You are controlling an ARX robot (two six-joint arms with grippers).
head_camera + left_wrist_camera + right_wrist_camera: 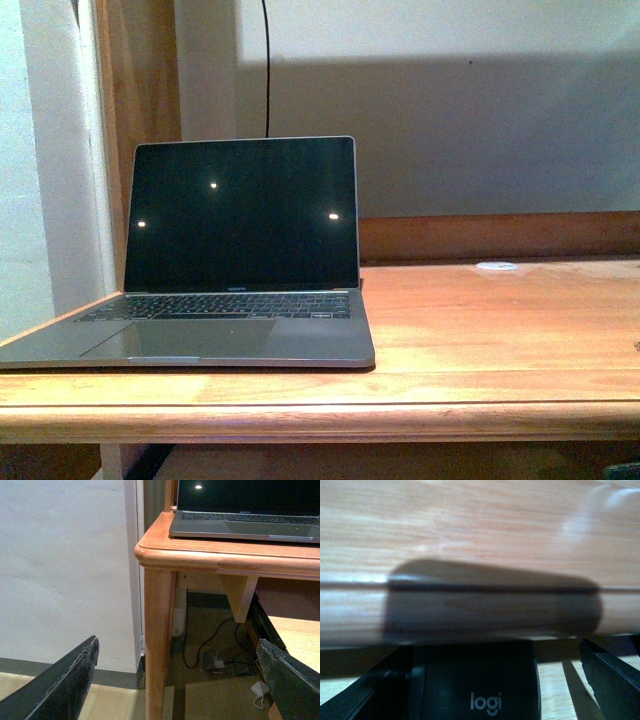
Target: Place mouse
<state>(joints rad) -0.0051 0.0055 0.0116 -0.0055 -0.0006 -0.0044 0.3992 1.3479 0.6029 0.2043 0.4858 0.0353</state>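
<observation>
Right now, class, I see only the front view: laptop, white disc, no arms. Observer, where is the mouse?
Observer: The right wrist view shows the mouse between the fingers of the right gripper, close to the desk edge.
Operator: Gripped firmly?
Observer: Cannot tell; a gap shows beside one finger.
Operator: And the left arm?
Observer: The left gripper is open and empty, low beside the desk leg.

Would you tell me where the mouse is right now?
The mouse shows only in the right wrist view, between the fingers of the right gripper, close before the desk's front edge, not yet on it.
</observation>
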